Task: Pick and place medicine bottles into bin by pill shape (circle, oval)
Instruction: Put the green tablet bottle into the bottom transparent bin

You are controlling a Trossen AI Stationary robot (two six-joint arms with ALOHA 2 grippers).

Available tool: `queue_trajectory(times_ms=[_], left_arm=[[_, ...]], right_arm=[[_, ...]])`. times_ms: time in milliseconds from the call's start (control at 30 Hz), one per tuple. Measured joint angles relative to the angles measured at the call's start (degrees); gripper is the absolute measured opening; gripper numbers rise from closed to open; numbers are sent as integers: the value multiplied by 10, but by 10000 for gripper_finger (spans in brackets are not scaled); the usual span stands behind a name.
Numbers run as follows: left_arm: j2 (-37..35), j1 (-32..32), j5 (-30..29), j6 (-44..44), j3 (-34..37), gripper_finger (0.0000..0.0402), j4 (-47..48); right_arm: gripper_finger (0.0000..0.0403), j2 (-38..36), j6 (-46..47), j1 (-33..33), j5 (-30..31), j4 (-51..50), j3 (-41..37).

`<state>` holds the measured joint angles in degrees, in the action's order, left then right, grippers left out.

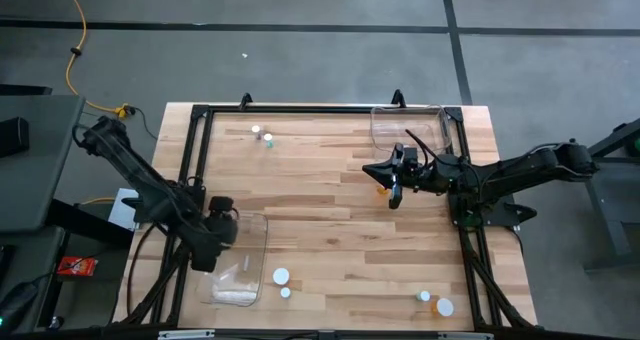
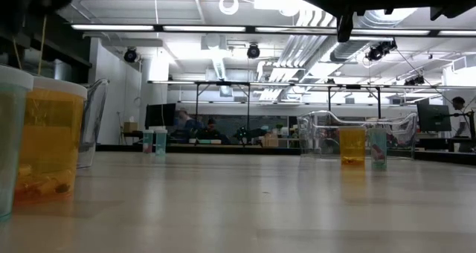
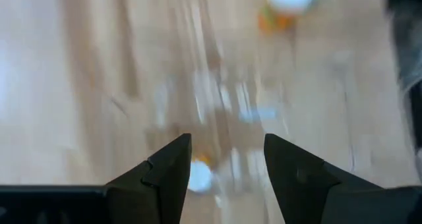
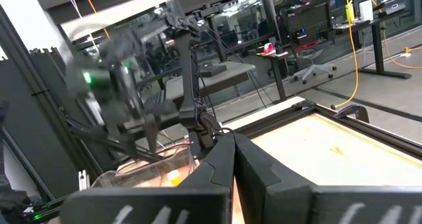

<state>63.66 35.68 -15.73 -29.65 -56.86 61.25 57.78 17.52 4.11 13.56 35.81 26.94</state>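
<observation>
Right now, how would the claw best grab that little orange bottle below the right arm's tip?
Probably by its round body just under the white cap, coming straight down from above. The orange bottle seems to stand upright on the table with open wood around it, so fingers could drop either side. The right claw, apparently shut, is well above it and would need to open first.

No text, label, brand, number or sign can be read anywhere in these views. The medicine bottles (image 1: 281, 276) show mostly white caps from above, and their sides in the low view carry nothing legible.
</observation>
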Motion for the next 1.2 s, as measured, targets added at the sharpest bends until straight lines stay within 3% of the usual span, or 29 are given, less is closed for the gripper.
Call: queue_trajectory(times_ms=[133, 233, 400, 533, 700, 833, 967, 1200], left_arm=[[-39, -42, -112, 58, -71, 182, 7], [-61, -122, -167, 83, -99, 182, -21], [-112, -261, -168, 149, -80, 182, -178], [-155, -324, -144, 198, -8, 182, -352], [-205, -347, -117, 181, 150, 182, -571], [-213, -341, -79, 119, 247, 182, -685], [-213, -335, -58, 107, 274, 181, -708], [-217, -335, -58, 186, 273, 181, -718]], right_arm=[[0, 0, 0, 0, 0, 1, 0], [0, 0, 3, 0, 0, 5, 0], [0, 0, 4, 0, 0, 10, 0], [0, 0, 4, 0, 0, 17, 0], [0, 0, 4, 0, 0, 34, 0], [0, 0, 4, 0, -2, 31, 0], [0, 0, 4, 0, -3, 30, 0], [0, 0, 4, 0, -3, 46, 0]])
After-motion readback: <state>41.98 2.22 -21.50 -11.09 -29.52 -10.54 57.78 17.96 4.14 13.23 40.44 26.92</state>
